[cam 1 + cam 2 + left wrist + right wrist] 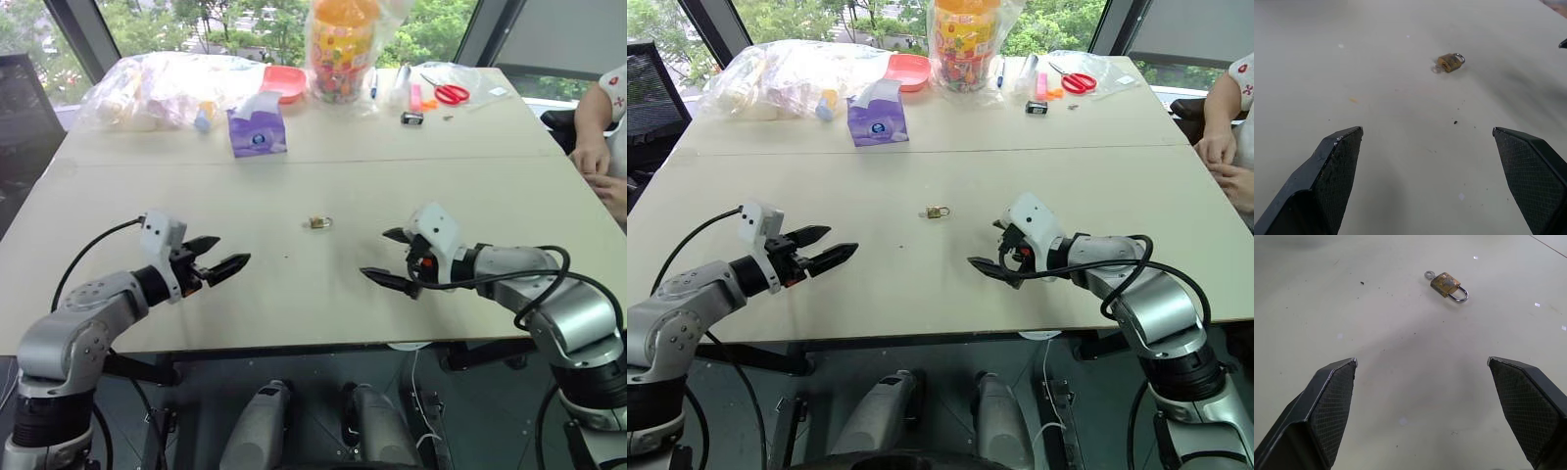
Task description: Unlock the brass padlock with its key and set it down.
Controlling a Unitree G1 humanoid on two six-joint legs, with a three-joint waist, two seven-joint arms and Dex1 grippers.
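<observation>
Your pale, smooth table [294,294] is holding the brass padlock [1445,284], a tiny yellow block with a shiny silver loop, lying flat in the middle. Your right wrist view is showing a small key ring beside it. Your left gripper [223,257] and right gripper [389,258] are hovering on either side, rough black fingers spread wide, pinching nothing.
</observation>
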